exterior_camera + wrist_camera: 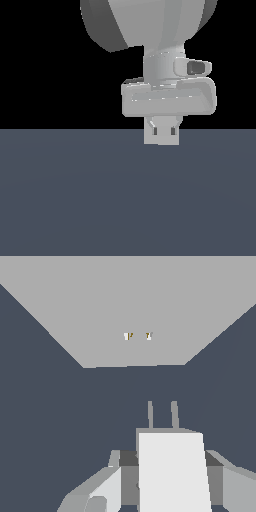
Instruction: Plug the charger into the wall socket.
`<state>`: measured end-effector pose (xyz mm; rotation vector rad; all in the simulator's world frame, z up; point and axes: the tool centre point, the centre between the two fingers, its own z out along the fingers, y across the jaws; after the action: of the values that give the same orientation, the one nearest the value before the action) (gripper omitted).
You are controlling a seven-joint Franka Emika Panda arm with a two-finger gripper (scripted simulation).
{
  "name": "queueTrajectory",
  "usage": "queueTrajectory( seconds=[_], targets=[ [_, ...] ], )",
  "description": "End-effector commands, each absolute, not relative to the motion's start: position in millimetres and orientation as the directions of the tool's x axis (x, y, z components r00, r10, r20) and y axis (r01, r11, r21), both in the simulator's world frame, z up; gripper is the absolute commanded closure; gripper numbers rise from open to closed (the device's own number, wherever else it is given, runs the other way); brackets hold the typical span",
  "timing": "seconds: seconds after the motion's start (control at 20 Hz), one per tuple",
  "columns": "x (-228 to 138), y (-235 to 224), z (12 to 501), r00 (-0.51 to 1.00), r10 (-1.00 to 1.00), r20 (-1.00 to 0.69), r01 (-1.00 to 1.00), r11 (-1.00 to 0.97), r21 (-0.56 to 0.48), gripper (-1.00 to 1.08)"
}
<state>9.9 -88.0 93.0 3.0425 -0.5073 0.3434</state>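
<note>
One small light-grey boxy charger, white on its upper face, is seen clamped between the two fingers of the single grey tool, closed on its sides. Two thin prongs project from it toward one flat light-grey square wall socket, still apart from it, where two tiny yellowish holes are counted. In the exterior view, the charger hangs under the tool above the dark blue-grey worktop.

Matt, untextured surfaces everywhere you look.
You see the charger and wall socket as smooth flat grey, the floor matt slate, the gripper faintly satin.
</note>
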Motion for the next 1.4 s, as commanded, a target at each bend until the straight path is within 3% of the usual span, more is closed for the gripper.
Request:
queueTrajectory(
  seconds=[0.0, 0.65, 1.35],
  targets=[
    [16, -82, 98, 0.930, -0.295, 0.222, -0.302, -0.953, 0.001, 1.08],
    [23, -80, 100, 0.933, -0.285, 0.221, -0.292, -0.956, 0.000, 1.08],
    [61, -92, 100, 0.933, -0.284, 0.221, -0.292, -0.957, 0.000, 1.08]
  ],
)
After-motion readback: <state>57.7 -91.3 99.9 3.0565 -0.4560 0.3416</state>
